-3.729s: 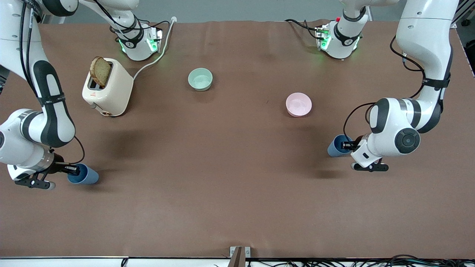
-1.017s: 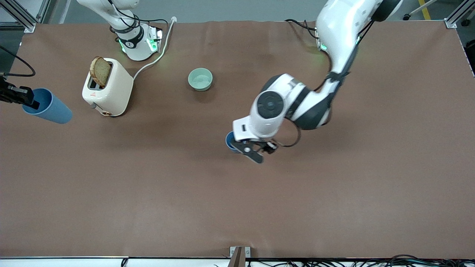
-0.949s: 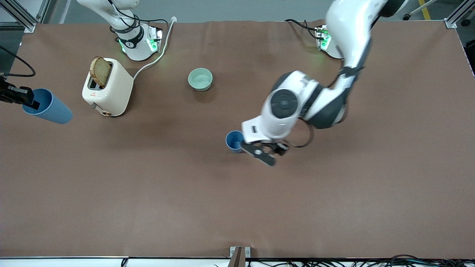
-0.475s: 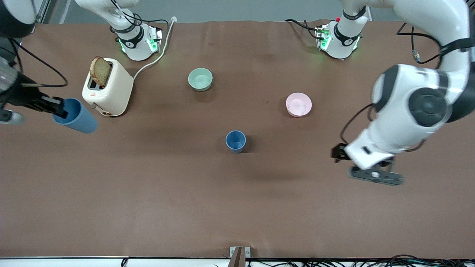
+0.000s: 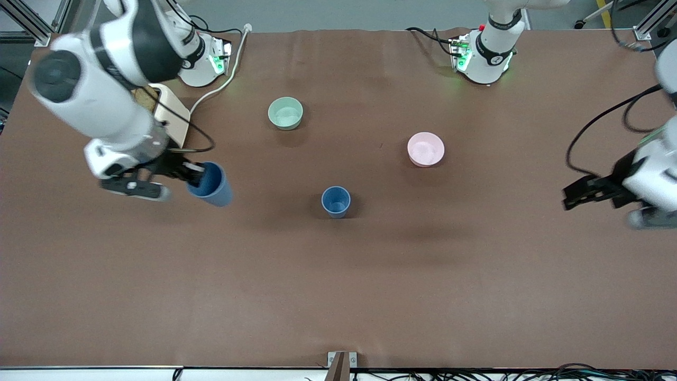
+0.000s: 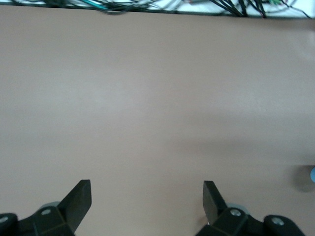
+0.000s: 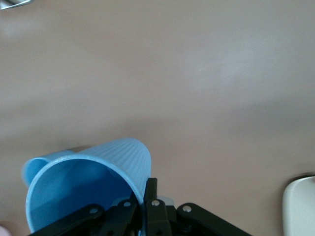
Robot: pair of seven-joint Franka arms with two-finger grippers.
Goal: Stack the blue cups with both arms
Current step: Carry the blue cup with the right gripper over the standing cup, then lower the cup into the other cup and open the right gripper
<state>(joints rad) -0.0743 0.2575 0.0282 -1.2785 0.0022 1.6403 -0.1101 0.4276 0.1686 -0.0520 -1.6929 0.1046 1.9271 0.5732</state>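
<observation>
Brown table [image 5: 338, 286] spans the whole front view, with both arm bases along its upper edge. Right arm [image 5: 100, 90], white with black joint bands, reaches out over its own end of the table and partly covers a cream toaster [image 5: 172, 114] standing near its base. Left arm [image 5: 653, 169] enters at the opposite edge, and the left gripper [image 5: 579, 194] hangs over bare table at the left arm's end, well apart from every object; in the left wrist view its two black fingers [image 6: 78, 199] stand wide apart with nothing between them. Right gripper [image 5: 193, 174] is clamped on the rim of one blue cup [image 5: 210, 184], which it carries tilted in the air over the table near the toaster; in the right wrist view the fingertips [image 7: 150, 201] pinch the cup wall [image 7: 98, 162], one inside and one outside the mouth. Second blue cup [image 5: 336, 201] stands upright and free near the table's middle, between the two grippers. Pink bowl [image 5: 426, 148] sits farther from the front camera than this cup, toward the left arm's end. Pale green bowl [image 5: 285, 112] sits farther still, toward the right arm's end.
</observation>
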